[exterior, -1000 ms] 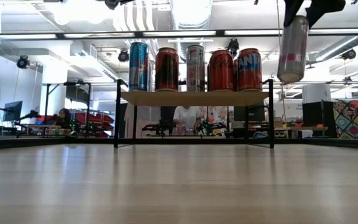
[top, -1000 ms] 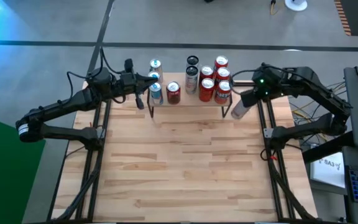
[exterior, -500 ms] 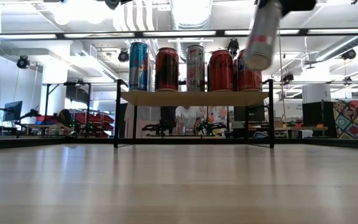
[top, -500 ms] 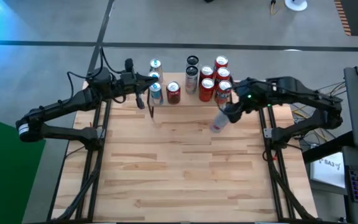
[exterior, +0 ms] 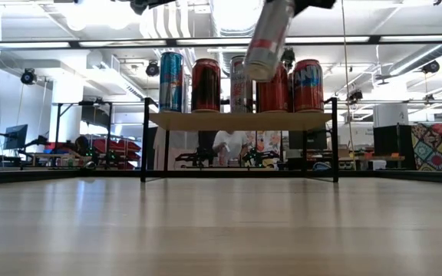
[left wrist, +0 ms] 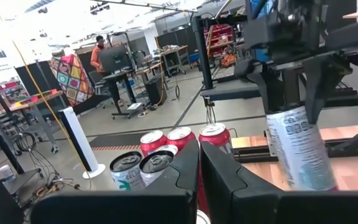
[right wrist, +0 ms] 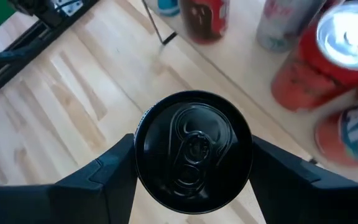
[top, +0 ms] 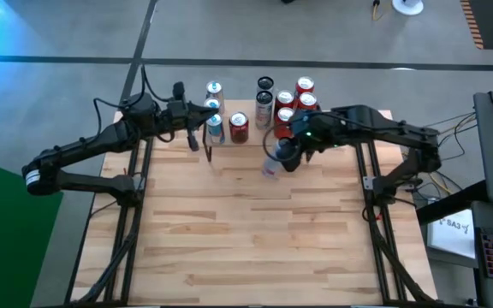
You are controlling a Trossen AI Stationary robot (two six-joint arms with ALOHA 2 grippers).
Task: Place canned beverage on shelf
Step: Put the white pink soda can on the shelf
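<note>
The shelf [exterior: 240, 120] stands at the table's far edge with several cans on its plank, among them a blue can [exterior: 171, 80] at the left and red cans [top: 285, 120] at the right. A slim silver can with a black top [top: 270, 164] hangs in the air in front of the shelf's middle, with my right gripper [top: 288, 154] shut on it. In the low view the can [exterior: 269, 38] shows tilted in front of the row, higher than the plank. My left gripper [left wrist: 199, 168] is shut, pointing level at the shelf's left end. My right gripper pinches the silver can's upper part [left wrist: 284, 121] between its two fingers, one finger [right wrist: 114, 171] on each side just below the black top [right wrist: 193, 149]. The fingers slant down from the table's right. The can hangs tilted below them, clear of table and shelf.
The shelf's thin black posts [exterior: 144, 138] rise at its ends. A silver can [top: 264, 109] and a dark red can [top: 239, 127] stand near the plank's middle. Bare tabletop [top: 255, 231] lies toward the near edge. A person [left wrist: 98, 53] is in the room beyond.
My right gripper has carried the silver can from off the shelf's right end toward the table's left, along the shelf's front, to before its middle. It has rolled, and the can has tipped from nearly upright to a clear slant, staying lifted throughout.
</note>
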